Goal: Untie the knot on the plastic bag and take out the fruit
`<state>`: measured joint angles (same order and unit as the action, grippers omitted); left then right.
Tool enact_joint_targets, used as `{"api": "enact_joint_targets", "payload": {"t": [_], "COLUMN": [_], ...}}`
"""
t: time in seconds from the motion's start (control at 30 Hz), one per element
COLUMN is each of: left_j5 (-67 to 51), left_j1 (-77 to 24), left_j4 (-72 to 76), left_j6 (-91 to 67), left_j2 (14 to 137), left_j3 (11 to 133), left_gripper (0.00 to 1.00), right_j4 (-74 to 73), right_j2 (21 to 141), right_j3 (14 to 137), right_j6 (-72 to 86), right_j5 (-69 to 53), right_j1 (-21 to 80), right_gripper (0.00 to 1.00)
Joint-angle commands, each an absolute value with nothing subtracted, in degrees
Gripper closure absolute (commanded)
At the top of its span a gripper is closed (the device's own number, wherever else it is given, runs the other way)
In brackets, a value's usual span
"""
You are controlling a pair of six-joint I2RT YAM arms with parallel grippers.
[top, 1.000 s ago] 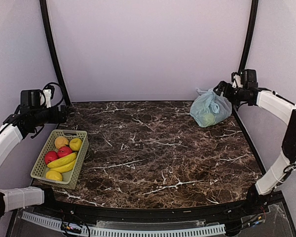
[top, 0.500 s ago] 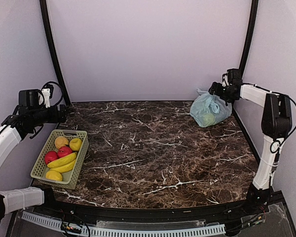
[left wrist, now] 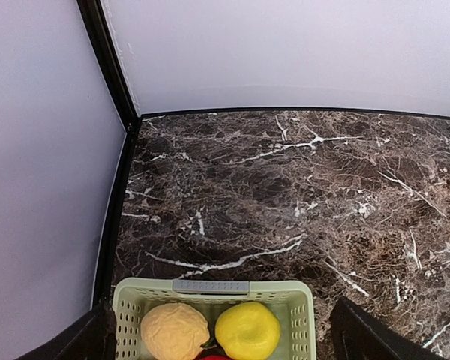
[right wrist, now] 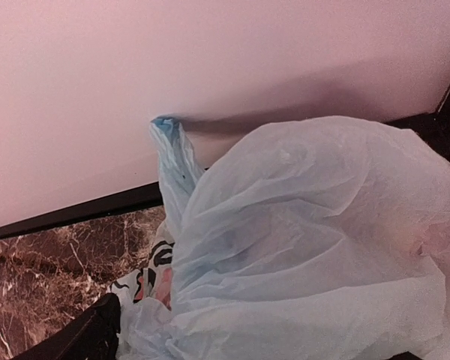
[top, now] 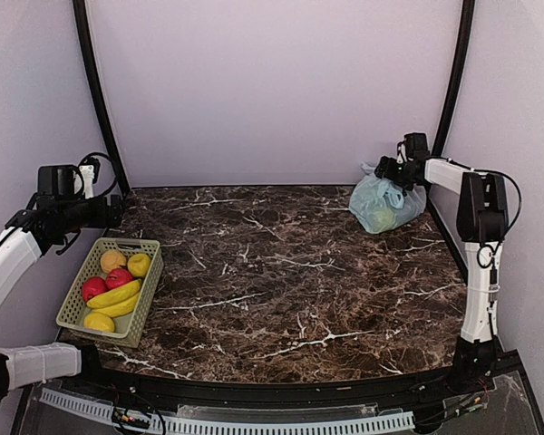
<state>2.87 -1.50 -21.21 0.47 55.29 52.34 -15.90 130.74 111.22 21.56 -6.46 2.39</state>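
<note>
The dark marbled surface (top: 281, 272) carries the plastic bag (top: 383, 204) at its 1 o'clock corner, bunched at the top, with a green fruit (top: 381, 218) showing faintly through it. A pale green basket (top: 151, 290) holding bananas (top: 116, 294) and red apples (top: 106, 283) sits at 8 o'clock. The right gripper (top: 388, 170) meets the bag's top with its jaws straddling the plastic; I cannot tell whether they clamp it. The left gripper (top: 118, 210) hovers by the basket, jaws wide apart.

Plastic bag (right wrist: 307, 247) close up, crinkled, translucent. One handle (right wrist: 172, 161) upright against back wall (right wrist: 210, 52). Dark print (right wrist: 161, 255), reddish patch (right wrist: 163, 291) low left. Marble surface (right wrist: 45, 277) at left.
</note>
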Motion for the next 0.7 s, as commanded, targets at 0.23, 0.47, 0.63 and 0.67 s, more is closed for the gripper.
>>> {"api": "enact_joint_targets", "payload": {"t": [0.23, 0.47, 0.63, 0.67], "left_j5": [3.2, 3.3, 2.2, 1.8], "left_j1": [-1.2, -1.2, -1.2, -1.2], "left_j4": [-22.8, -22.5, -22.2, -22.1], "left_j6": [1.3, 1.3, 1.4, 1.3], "left_j2": [55.8, 56.1, 56.1, 56.1], "left_j3": [51.7, 51.5, 51.5, 51.5], "left_gripper": [0.01, 0.01, 0.02, 0.02], "right_j4": [-15.5, -12.3, -10.3, -9.5], "right_j2": [133.1, 129.6, 125.6, 124.3], "right_j3": [113.6, 109.6, 106.6, 105.3], "right_j6": [21.2, 20.7, 20.8, 20.8], "right_j5": [-7.1, -9.4, -10.8, -11.3], "right_j1": [0.6, 0.5, 0.5, 0.5], "right_gripper": [0.39, 0.83, 1.0, 1.0]}}
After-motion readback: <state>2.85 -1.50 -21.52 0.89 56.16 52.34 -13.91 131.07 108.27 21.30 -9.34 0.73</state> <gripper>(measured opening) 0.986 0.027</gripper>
